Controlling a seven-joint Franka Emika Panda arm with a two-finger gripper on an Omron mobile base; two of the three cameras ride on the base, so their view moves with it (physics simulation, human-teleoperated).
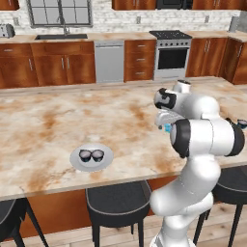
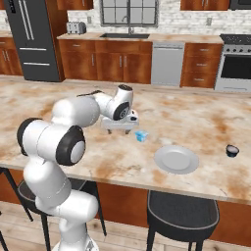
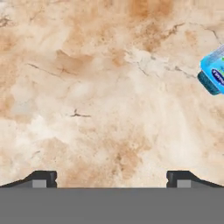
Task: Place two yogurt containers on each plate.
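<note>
Gripper [image 3: 112, 180] spread wide, empty, over counter [image 3: 87, 87]; blue yogurt container [image 3: 213, 75] sits skewed beside.

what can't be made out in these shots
- Light blue yogurt container: hand view, cut off by the right edge; label unreadable.
- Same container, left base view: mostly hidden behind the arm.
- Dark cup on the counter: right base view, too small for detail.
- Gripper fingers: hand view, tips alone visible.

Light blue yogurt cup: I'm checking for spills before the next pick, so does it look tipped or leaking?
No spill shows. The light blue yogurt cup sits on the counter, not on the plate; the hand view shows it skewed.
</note>
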